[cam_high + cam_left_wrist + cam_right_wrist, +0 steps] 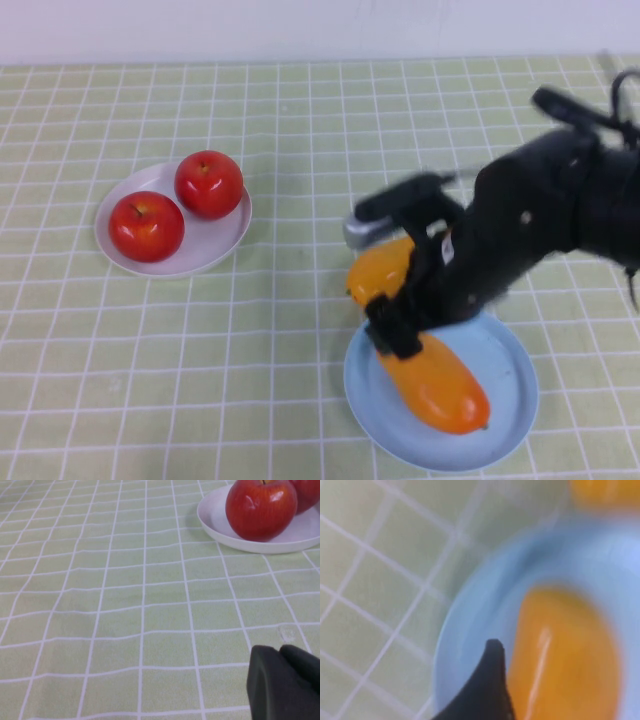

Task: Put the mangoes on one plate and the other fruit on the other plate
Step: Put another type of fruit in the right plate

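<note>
Two red apples [146,226] [208,183] sit on the white plate [215,255]; the left wrist view shows one apple [261,507] and part of the other on that plate [220,527]. One orange mango [435,385] lies in the light blue plate [510,380]. The second mango [385,270] lies at the plate's far left rim. My right gripper [395,335] hangs over the near mango's upper end, open, one finger [494,680] beside the mango [565,655]. My left gripper [282,680] is shut and empty above the cloth, out of the high view.
A green checked cloth [300,330] covers the table. The right arm's dark body [540,220] hides the cloth behind the blue plate. A white wall edge runs along the table's far side.
</note>
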Motion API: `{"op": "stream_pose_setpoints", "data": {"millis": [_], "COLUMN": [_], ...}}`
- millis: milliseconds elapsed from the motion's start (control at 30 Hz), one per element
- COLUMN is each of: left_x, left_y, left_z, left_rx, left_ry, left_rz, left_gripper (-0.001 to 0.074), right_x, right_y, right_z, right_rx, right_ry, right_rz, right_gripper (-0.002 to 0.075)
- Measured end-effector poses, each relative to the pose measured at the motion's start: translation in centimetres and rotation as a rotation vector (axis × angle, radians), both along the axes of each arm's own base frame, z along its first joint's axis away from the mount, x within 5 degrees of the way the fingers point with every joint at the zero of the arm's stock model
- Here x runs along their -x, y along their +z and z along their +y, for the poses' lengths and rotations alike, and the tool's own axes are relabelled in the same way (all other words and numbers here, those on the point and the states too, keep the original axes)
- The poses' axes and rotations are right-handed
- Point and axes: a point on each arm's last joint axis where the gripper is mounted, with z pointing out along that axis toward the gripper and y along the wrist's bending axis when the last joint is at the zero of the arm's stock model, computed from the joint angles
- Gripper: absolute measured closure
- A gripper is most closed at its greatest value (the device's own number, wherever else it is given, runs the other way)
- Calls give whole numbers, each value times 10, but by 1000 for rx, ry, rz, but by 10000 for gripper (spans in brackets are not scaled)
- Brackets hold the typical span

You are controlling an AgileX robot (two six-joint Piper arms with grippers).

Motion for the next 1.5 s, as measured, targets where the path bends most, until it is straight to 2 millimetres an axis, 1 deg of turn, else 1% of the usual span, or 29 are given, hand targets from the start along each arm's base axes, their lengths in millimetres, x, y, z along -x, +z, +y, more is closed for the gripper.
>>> {"op": "stream_pose_setpoints", "data": {"millis": [100,167,300,367,467,633,833,1100,1267,1500], "left_x": [0,0,0,0,0,0,0,0,0,0], "left_y": [0,0,0,0,0,0,0,0,0,0], "left_z": [0,0,0,0,0,0,0,0,0,0], "left_rx": [0,0,0,0,0,0,0,0,0,0], "left_ry": [0,0,0,0,0,0,0,0,0,0], "left_rz": [0,0,0,0,0,0,0,0,0,0], "left_gripper": [733,733,733,733,733,733,733,733,733,733], "right_x": [-7,-12,-19,-23,-34,-54,-70,-79,-89,-100], "right_y": [27,38,44,42,38,24,-3,-28,-31,-46], "right_z": [2,4,6,5,-3,-20,-24,-16,-8,1], "right_rx": [1,36,127,166,237,323,358,368,345,313], "right_ry": [210,371,616,695,800,880,947,1078,1077,1063], "right_rz": [-196,-318,-477,-511,-545,-547,-501,-509,-520,-495], "right_gripper": [89,89,89,89,89,90,107,159,167,169]}}
